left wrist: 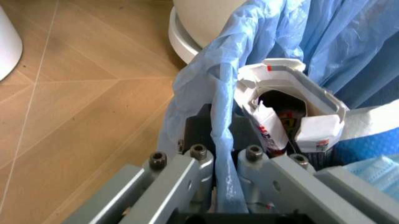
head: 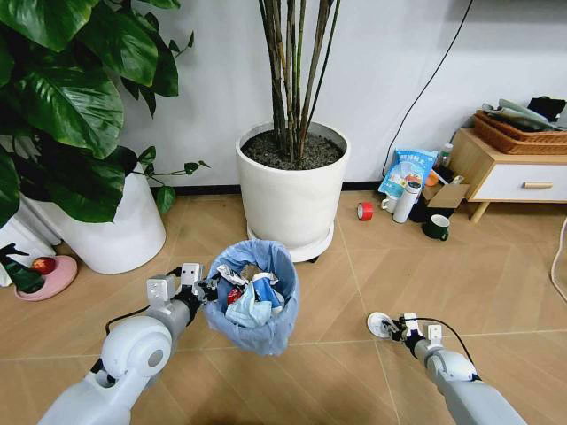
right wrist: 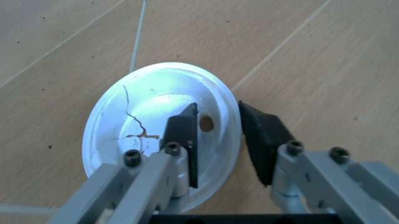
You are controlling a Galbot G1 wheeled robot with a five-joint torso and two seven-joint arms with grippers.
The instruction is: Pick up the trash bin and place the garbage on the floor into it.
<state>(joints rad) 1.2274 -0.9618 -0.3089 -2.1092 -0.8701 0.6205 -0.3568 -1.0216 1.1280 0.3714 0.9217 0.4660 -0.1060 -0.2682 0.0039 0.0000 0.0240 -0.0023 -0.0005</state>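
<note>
Jaws of the left gripper [head: 206,289] pinched the blue-bagged round trash bin [head: 257,332] at lower centre; right gripper [right wrist: 218,135] straddled, apart, the white round plastic lid [right wrist: 149,116].

The bin [head: 255,301] stood at lower centre of the head view, before the centre pot [head: 292,195]. Litter [head: 251,297] lay inside it. The left gripper [head: 202,289] was at the bin's left rim, fingers either side of the bag edge [left wrist: 221,154]. A second pot [head: 111,221] stood at left, behind that arm. The lid [head: 381,324] lay on the floor at lower right, the right gripper [head: 396,331] astride its rim. A tape roll [head: 365,211], thermos [head: 407,202] and mug [head: 436,227] stood at right, before a cabinet [head: 509,173].
</note>
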